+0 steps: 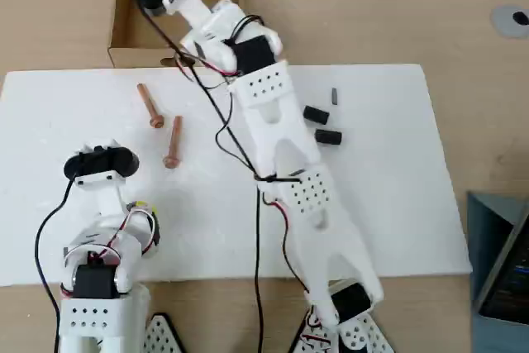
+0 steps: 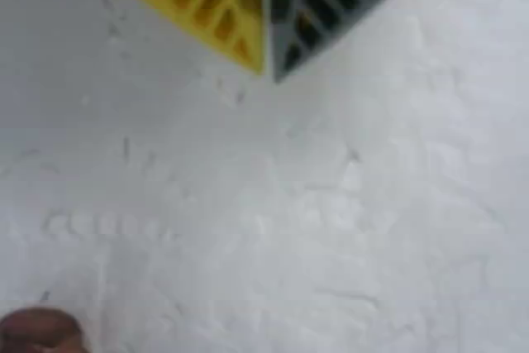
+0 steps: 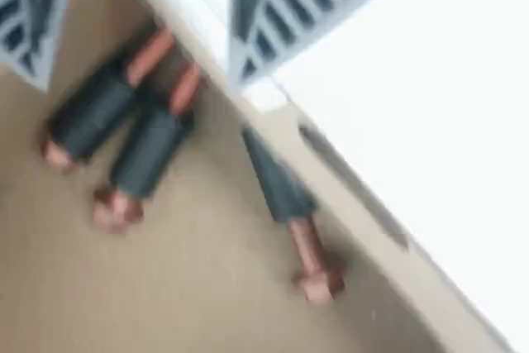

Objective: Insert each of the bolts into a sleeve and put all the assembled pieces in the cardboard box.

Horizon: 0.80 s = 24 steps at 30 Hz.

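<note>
The right gripper [image 3: 136,72] hangs released over the cardboard box [image 1: 124,26], where three sleeved bolts [image 3: 149,155] lie on its floor; the left gripper [image 2: 269,62] is clenched on nothing above the white mat [image 1: 397,204]; two bare bolts [image 1: 173,142] and two black sleeves [image 1: 328,135] lie on that mat, well apart.

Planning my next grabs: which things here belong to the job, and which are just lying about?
Job: far bolt, near bolt, far sleeve, near sleeve, cardboard box, three assembled pieces inside it.
Lying about: grey disc, dark device at the right, thin dark stick, purpose unclear.
</note>
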Available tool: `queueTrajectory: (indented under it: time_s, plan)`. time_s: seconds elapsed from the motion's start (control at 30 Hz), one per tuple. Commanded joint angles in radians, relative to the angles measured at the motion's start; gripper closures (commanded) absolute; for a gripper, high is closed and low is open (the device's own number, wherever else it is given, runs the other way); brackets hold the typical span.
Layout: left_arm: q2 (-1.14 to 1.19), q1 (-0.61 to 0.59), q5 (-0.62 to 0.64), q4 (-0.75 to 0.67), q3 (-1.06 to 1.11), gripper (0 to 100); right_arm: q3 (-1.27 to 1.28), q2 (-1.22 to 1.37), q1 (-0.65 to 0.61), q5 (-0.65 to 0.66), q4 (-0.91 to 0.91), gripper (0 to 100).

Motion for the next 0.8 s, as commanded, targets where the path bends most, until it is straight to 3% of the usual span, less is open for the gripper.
queueTrajectory:
  time_s: [0.0,0.37,0.77]
  plan:
    - [-0.01,-0.011,0.003,-0.012,-0.006,100,-0.05,-0.13,0.041,0.005,0.091,83.5]
    - [-0.01,-0.011,0.003,-0.012,-0.006,100,-0.047,-0.209,0.09,0.005,0.433,83.5]
    - [-0.01,-0.011,0.003,-0.012,-0.006,100,0.018,-0.217,0.208,0.009,0.437,83.5]
